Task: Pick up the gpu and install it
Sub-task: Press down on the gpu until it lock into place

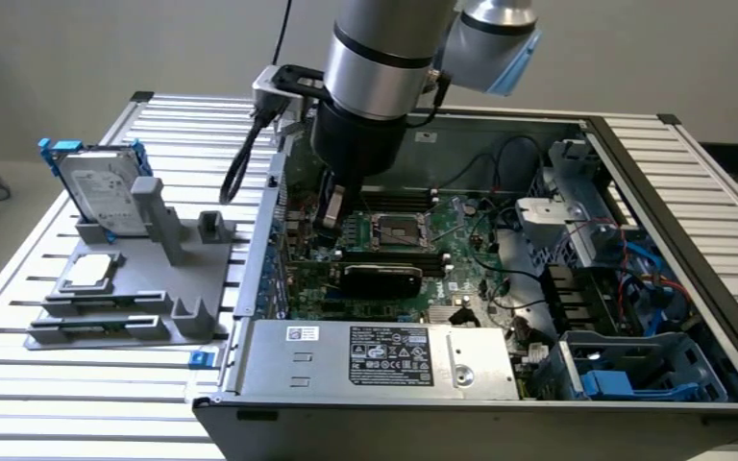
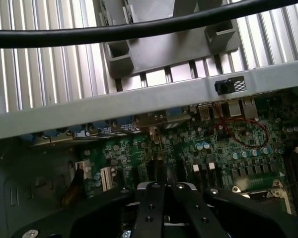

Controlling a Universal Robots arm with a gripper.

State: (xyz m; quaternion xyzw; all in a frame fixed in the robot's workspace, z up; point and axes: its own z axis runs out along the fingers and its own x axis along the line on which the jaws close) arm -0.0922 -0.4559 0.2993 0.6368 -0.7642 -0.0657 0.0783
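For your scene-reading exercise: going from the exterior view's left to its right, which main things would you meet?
Hard drive in blue frame → grey holder stand → gpu on the motherboard, below the gripper → blue drive cage.

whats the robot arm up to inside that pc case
The arm has its gripper lowered into the open computer case, above the motherboard. The gpu sits on the board just below the gripper, apparently in a slot and not held. Outside the case, a hard drive in a blue frame stands on a grey holder.
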